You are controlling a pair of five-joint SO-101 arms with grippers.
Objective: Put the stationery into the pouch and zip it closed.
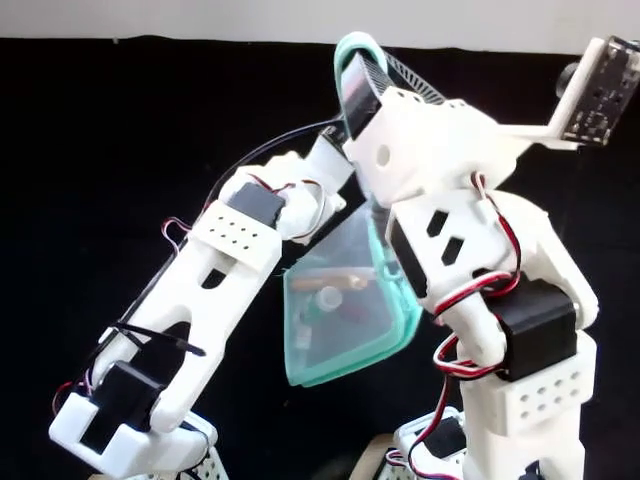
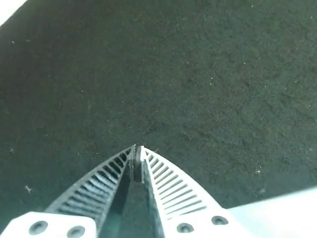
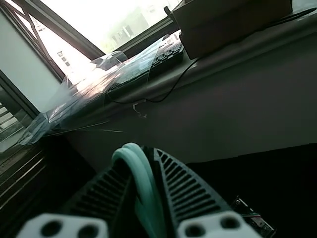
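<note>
Teal-trimmed and see-through, the one pouch (image 1: 345, 325) is hanging over the black desk's (image 1: 120, 150) near middle between two arms, at least two pieces of stationery (image 1: 335, 285) showing inside, the right gripper (image 3: 140, 156) clamping its teal loop (image 3: 143, 188) high up, the left gripper (image 2: 137, 151) pinching its tips together over bare cloth, and the right arm (image 1: 470, 230) crowding the pouch's side.

Black tablecloth (image 2: 198, 74); bright window (image 3: 114, 20); box (image 3: 228, 20), maybe cardboard, on sill (image 3: 257, 54).

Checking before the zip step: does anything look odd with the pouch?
Yes: the pouch hangs tilted in mid-air, off the table, its teal loop pinched in the right gripper. Stationery shows through its clear wall.
</note>
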